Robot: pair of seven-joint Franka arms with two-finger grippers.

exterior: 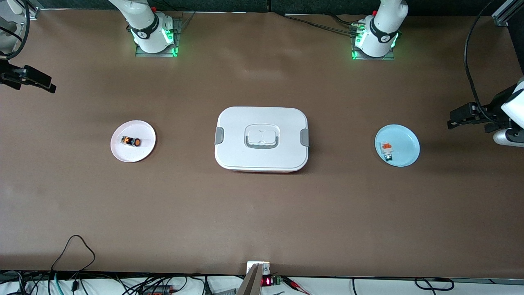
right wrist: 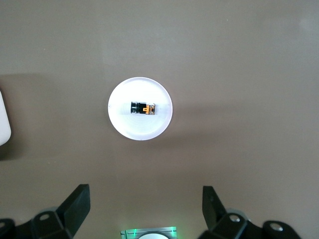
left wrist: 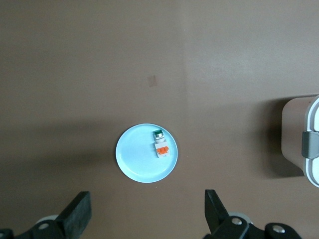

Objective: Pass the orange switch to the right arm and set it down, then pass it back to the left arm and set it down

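Observation:
The orange switch (exterior: pixel 131 141) (right wrist: pixel 143 108), a small black cylinder with an orange face, lies on its side on a pale pink plate (exterior: pixel 123 156) (right wrist: pixel 124 128) toward the right arm's end of the table. The white box (exterior: pixel 262 119) (left wrist: pixel 313 119) (right wrist: pixel 3 124) stands shut in the middle of the table. My right gripper (exterior: pixel 49 85) (right wrist: pixel 145 199) hangs open and empty high over the table's edge at the right arm's end. My left gripper (exterior: pixel 453 121) (left wrist: pixel 147 209) hangs open and empty high over the left arm's end, holding nothing.
A blue plate (exterior: pixel 408 141) (left wrist: pixel 133 155) toward the left arm's end carries a small white-grey block with an orange top (exterior: pixel 387 149) (left wrist: pixel 161 145). Cables (exterior: pixel 73 250) trail along the table edge nearest the front camera. Both arm bases (exterior: pixel 153 35) stand at the edge farthest from the camera.

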